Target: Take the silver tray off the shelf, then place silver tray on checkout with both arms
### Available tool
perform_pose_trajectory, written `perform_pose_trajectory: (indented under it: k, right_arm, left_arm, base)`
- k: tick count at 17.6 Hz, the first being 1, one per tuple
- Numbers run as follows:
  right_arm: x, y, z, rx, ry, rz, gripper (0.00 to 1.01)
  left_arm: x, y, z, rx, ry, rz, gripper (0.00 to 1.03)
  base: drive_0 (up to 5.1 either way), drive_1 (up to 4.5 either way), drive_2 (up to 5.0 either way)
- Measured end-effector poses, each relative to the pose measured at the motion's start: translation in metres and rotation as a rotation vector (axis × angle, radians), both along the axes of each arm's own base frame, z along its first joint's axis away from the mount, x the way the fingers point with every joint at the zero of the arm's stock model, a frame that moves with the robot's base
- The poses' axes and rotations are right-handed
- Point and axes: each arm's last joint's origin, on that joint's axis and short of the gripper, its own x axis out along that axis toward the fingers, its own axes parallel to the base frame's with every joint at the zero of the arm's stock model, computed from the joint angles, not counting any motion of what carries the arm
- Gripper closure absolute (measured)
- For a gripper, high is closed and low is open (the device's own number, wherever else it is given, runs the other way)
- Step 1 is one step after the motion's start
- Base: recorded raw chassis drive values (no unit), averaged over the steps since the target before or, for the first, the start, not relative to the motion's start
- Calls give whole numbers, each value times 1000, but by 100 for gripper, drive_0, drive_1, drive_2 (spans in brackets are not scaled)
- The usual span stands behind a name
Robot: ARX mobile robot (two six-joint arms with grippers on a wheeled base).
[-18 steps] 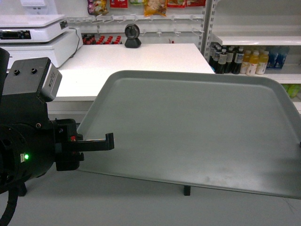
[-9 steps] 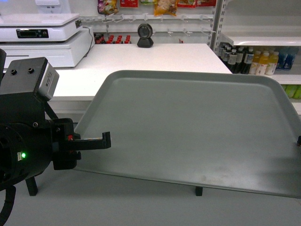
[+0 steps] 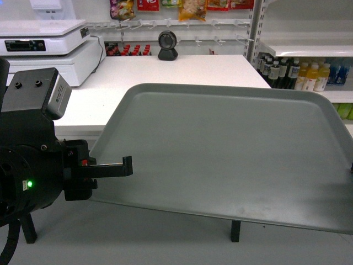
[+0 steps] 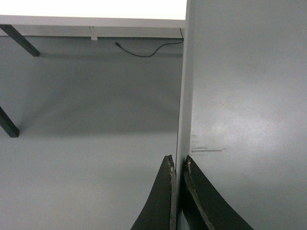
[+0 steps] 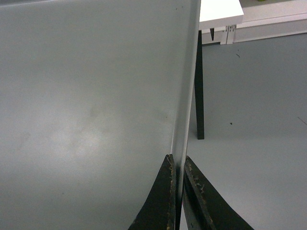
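Note:
The silver tray hangs in the air in front of me, grey-green and bare, tilted slightly down toward me. My left gripper is shut on its left rim; in the left wrist view the fingers pinch the rim's thin edge. The right gripper is shut on the right rim in the same way and sits at the very edge of the head view. Behind the tray lies the white checkout. The shelf stands at the far right.
A white weighing scale and a black camera stand on the counter's back part. Drink bottles fill the rack under the shelf board. Black counter legs and a cable are on the grey floor below.
The tray and both grippers keep their place in the head view. The counter and background have slid right, and more of the counter's legs shows under the tray.

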Motion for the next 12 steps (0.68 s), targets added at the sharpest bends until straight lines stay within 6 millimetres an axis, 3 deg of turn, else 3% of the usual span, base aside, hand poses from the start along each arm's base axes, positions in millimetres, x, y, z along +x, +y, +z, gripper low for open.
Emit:
perform_pose_trajectory:
  k: [12]
  right_arm:
    - [0,0,0,0,-2,0,98]
  left_arm:
    - [0,0,0,-1,-3,-1,100]
  base:
    - [17,450,-416]
